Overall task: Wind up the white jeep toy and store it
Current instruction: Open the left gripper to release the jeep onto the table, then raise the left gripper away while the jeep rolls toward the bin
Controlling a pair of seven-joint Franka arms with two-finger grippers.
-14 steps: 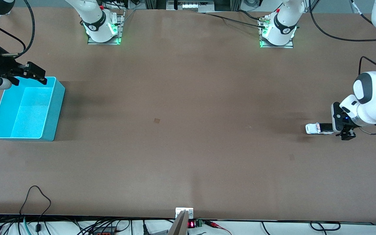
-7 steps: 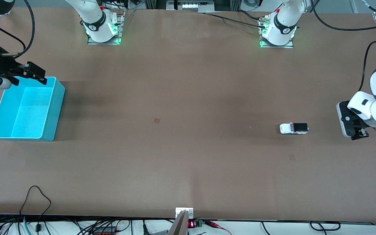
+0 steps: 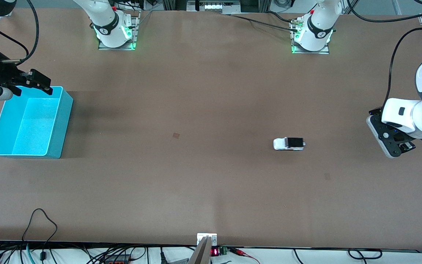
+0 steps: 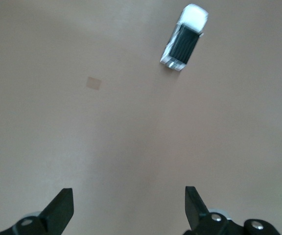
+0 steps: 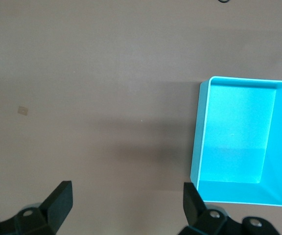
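A robotics lab bench; two arm bases (image 3: pixel 115 33) bolted at 12 o'clock on a brown table (image 3: pixel 211 190); loose cables (image 3: pixel 42 227) along the 6 o'clock edge.

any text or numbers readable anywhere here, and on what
No text can be read.
Red digits on the small display at the table edge nearest the front camera: too small to read.
Round marks on the collars above both arm bases: too small to read.
White jeep toy and blue bin: no lettering visible.
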